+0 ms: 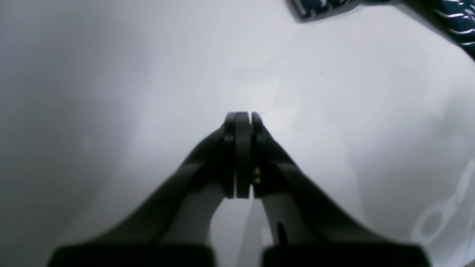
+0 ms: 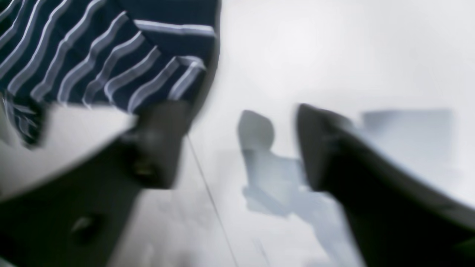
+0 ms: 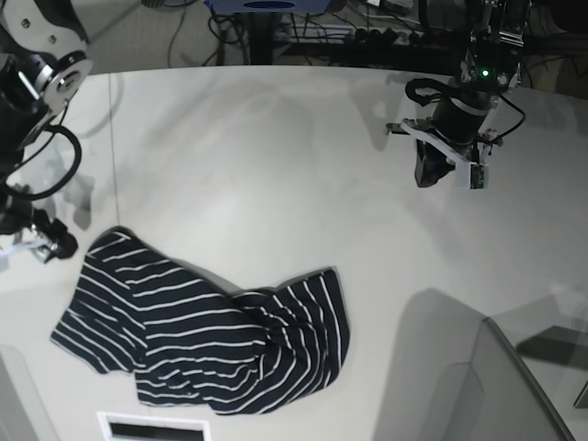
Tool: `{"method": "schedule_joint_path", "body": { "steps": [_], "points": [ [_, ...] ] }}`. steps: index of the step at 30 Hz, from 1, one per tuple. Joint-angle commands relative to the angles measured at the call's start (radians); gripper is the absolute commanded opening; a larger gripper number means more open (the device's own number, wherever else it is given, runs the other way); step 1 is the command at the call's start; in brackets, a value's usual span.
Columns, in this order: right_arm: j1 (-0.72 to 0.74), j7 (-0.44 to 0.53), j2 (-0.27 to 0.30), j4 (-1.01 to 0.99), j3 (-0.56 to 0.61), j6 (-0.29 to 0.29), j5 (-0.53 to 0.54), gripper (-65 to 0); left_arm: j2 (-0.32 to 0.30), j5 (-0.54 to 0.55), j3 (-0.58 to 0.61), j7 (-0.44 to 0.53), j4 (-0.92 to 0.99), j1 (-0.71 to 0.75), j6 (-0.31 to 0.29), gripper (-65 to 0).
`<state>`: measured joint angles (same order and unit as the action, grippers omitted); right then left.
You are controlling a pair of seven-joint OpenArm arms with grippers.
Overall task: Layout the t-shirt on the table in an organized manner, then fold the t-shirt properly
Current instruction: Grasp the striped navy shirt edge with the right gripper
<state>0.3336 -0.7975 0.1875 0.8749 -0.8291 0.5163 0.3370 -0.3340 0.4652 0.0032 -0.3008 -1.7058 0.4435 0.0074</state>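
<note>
The dark navy t-shirt point(image 3: 207, 331) with thin white stripes lies crumpled on the off-white table point(image 3: 276, 165) at the front left. My right gripper point(image 3: 50, 241) hovers just left of the shirt's upper left corner. In the right wrist view it point(image 2: 237, 144) is open and empty, with the shirt point(image 2: 92, 55) at its upper left; this view is blurred. My left gripper point(image 3: 425, 173) is far off at the back right over bare table. In the left wrist view it point(image 1: 243, 116) is shut and empty, with shirt edges point(image 1: 458, 18) only in the top right corner.
A thin dark seam point(image 3: 112, 119) runs across the table's left part and shows in the right wrist view point(image 2: 207, 193). Cables and equipment point(image 3: 367, 32) lie beyond the far edge. A grey panel point(image 3: 478, 386) stands at the front right. A white-framed slot point(image 3: 152, 427) is at the front edge.
</note>
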Motion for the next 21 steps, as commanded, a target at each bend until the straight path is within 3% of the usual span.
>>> {"method": "schedule_joint_path", "body": {
  "steps": [1, 10, 14, 16, 18, 20, 21],
  "points": [
    [0.034, 0.048, 0.023, -0.032, 0.003, 0.008, 0.015, -14.7, -0.007, 0.002, -0.006, 0.021, 0.002, -0.007, -0.002, -65.0],
    [0.138, 0.212, 0.045, -0.326, 0.006, 0.008, 0.014, -14.9, 0.009, 0.004, -0.007, 0.019, 0.065, -0.022, -0.002, -65.0],
    [0.16, 0.269, 0.042, -0.385, 0.096, 0.008, 0.014, -14.9, 0.016, 0.004, -0.007, 0.019, 0.065, -0.024, -0.002, -65.0],
    [0.167, 0.298, 0.042, -0.403, 0.138, 0.006, 0.014, -15.5, 0.023, 0.004, -0.006, 0.019, 0.065, -0.024, -0.002, -56.9],
    [0.167, 0.313, 0.04, -0.418, 0.15, 0.006, 0.017, -23.3, 0.032, 0.004, -0.006, 0.018, 0.065, -0.024, -0.002, -54.0],
    [0.167, 0.315, 0.04, -0.42, 0.15, 0.006, 0.017, -38.7, 0.034, 0.004, -0.002, 0.018, 0.065, -0.024, -0.002, -54.3],
    [0.166, 0.313, 0.04, -0.42, 0.15, 0.006, 0.017, -50.1, 0.034, 0.004, 0.004, 0.016, 0.065, -0.024, -0.002, -54.3]
  ]
}}
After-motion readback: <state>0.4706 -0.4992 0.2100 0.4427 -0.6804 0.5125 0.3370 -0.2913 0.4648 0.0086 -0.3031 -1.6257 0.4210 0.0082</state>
